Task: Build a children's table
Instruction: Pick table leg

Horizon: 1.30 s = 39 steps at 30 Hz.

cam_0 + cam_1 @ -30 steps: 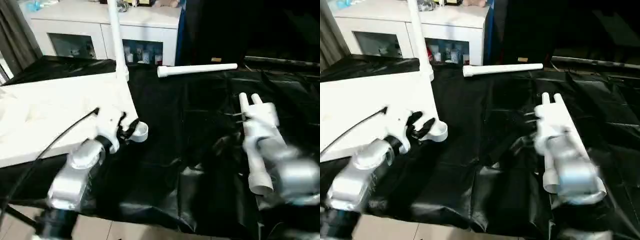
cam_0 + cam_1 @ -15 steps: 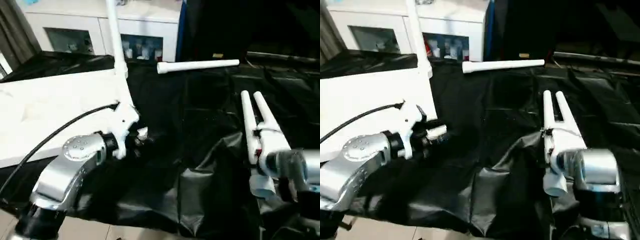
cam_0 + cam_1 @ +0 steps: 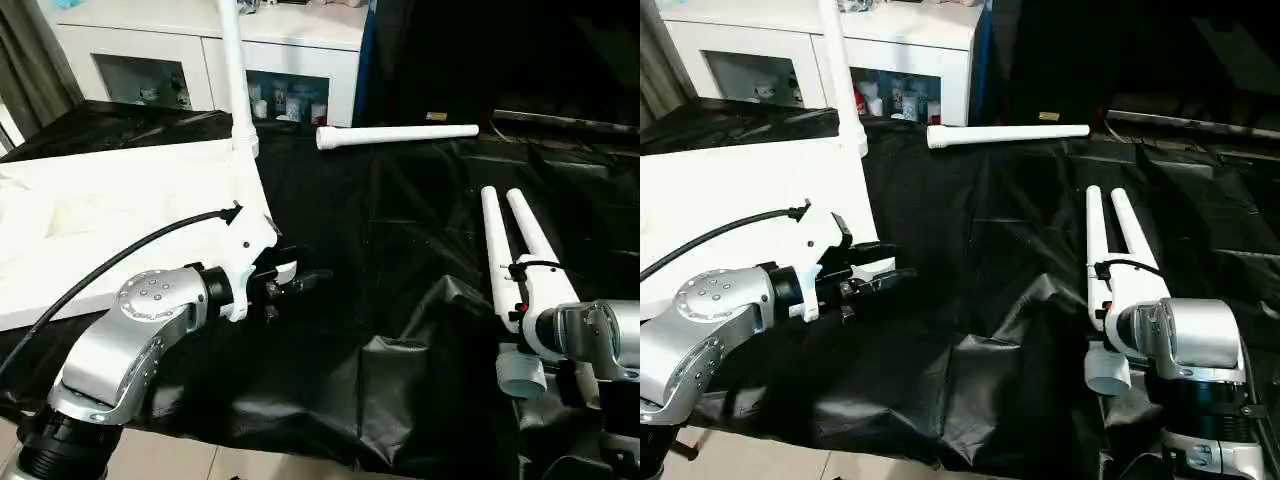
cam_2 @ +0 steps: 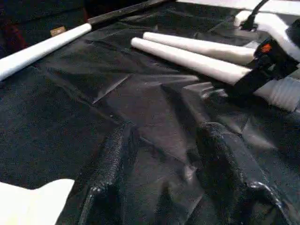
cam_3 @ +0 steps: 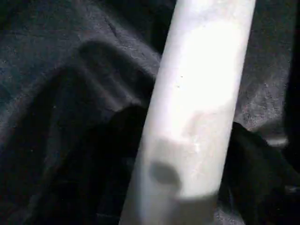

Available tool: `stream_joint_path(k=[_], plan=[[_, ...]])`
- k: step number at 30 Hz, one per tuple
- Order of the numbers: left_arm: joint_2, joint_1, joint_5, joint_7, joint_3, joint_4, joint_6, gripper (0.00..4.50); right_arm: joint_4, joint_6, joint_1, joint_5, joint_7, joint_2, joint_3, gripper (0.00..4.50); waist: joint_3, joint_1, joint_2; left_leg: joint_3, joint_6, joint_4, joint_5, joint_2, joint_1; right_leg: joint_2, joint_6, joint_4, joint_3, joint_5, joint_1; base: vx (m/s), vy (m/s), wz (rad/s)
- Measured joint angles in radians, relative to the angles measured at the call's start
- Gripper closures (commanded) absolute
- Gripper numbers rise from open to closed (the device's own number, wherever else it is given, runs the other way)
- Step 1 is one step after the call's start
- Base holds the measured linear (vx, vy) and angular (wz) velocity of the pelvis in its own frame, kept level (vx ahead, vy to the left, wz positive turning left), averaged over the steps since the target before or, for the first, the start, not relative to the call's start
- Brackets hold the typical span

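Leg (image 5: pixel 197 93) between right gripper (image 5: pixel 187 159) fingers

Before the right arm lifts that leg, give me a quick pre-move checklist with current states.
1. Right tool around a leg: ok; a black finger shows on each side of the white leg.
2. Firmness of that grip: cannot tell.
3. Second leg beside the grasped one: not ok, it lies right alongside and may get dragged.
4. Left tool free: ok, open, holding nothing, near the table top's corner.
5. Table top has one leg standing upright at its far corner: ok.
6. Fourth leg out of the way at the far side of the black sheet: ok.
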Motion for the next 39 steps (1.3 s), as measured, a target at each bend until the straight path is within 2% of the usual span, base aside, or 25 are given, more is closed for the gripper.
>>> stream_joint_path(k=[7, 15, 24, 25, 28, 31, 34, 35, 39], plan=[[0.004, 0.000, 0.022, 0.013, -0.010, 0.000, -0.004, 2.11, 0.010, -0.012, 0.005, -0.001, 0.000, -0.004, 0.000, 1.74, -0.001, 0.000, -0.003, 0.000, 0.000, 0.000, 0.000, 0.000, 0.000, 0.000, 0.000, 0.000, 0.000, 0.000, 0.000, 0.000, 0.000, 0.00], [0.004, 0.000, 0.029, 0.020, -0.009, 0.002, -0.004, 2.11, 0.040, -0.043, 0.012, 0.001, -0.010, 0.006, -0.024, 2.44, -0.007, 0.000, -0.011, 0.000, 0.000, 0.000, 0.000, 0.000, 0.001, 0.000, 0.000, 0.000, 0.000, 0.000, 0.000, 0.000, 0.000, 0.00], [-0.026, -0.021, 0.027, 0.050, 0.009, 0.043, 0.020, 2.11, 0.046, -0.072, 0.018, 0.012, -0.010, 0.025, -0.059, 2.59, -0.008, -0.002, -0.012, 0.000, 0.000, 0.000, 0.000, 0.000, 0.001, 0.000, 0.000, -0.001, 0.000, 0.000, 0.001, 0.000, 0.000, 0.00], [-0.039, -0.027, 0.027, 0.068, 0.021, 0.056, 0.032, 1.84, 0.044, -0.075, 0.017, 0.017, -0.010, 0.032, -0.066, 2.60, -0.008, -0.003, -0.012, 0.000, 0.000, 0.000, 0.000, 0.000, 0.001, 0.000, 0.000, 0.000, 0.000, 0.000, 0.001, 0.000, 0.000, 0.00], [-0.090, -0.070, 0.017, 0.133, 0.075, 0.123, 0.073, 1.77, 0.021, -0.110, 0.018, 0.051, 0.005, 0.077, -0.095, 2.60, -0.008, -0.008, -0.012, 0.000, 0.000, 0.000, 0.000, 0.000, 0.001, 0.000, 0.000, 0.000, 0.000, 0.000, 0.000, 0.000, 0.000, 0.00], [-0.137, -0.111, -0.048, 0.159, 0.131, 0.166, 0.153, 1.44, 0.013, -0.158, 0.016, 0.102, 0.029, 0.132, -0.130, 2.60, -0.007, -0.007, -0.011, 0.000, 0.000, -0.001, 0.000, 0.000, 0.000, 0.000, 0.000, -0.001, 0.000, 0.000, -0.001, 0.000, 0.000, 0.00], [-0.203, -0.158, -0.121, 0.161, 0.172, 0.221, 0.216, 1.33, 0.013, -0.196, -0.014, 0.177, 0.052, 0.225, -0.212, 2.61, -0.003, -0.001, -0.005, 0.000, 0.000, -0.001, 0.000, 0.000, -0.002, 0.000, -0.001, -0.001, 0.000, 0.001, -0.005, 0.000, 0.000, 0.00], [-0.238, -0.184, -0.144, 0.160, 0.184, 0.245, 0.230, 1.12, 0.003, -0.209, -0.039, 0.218, 0.064, 0.265, -0.244, 2.61, -0.001, 0.001, -0.003, 0.001, 0.000, -0.001, 0.000, 0.000, -0.004, 0.000, -0.001, -0.001, 0.000, 0.001, -0.008, 0.000, 0.000, 0.00], [-0.306, -0.236, -0.186, 0.156, 0.180, 0.293, 0.248, 0.86, -0.088, -0.229, -0.087, 0.330, 0.115, 0.342, -0.259, 2.61, -0.001, 0.009, -0.001, 0.001, 0.005, -0.004, 0.003, 0.000, -0.010, 0.000, -0.001, -0.001, -0.001, 0.001, -0.014, 0.000, 0.000, 0.00]])
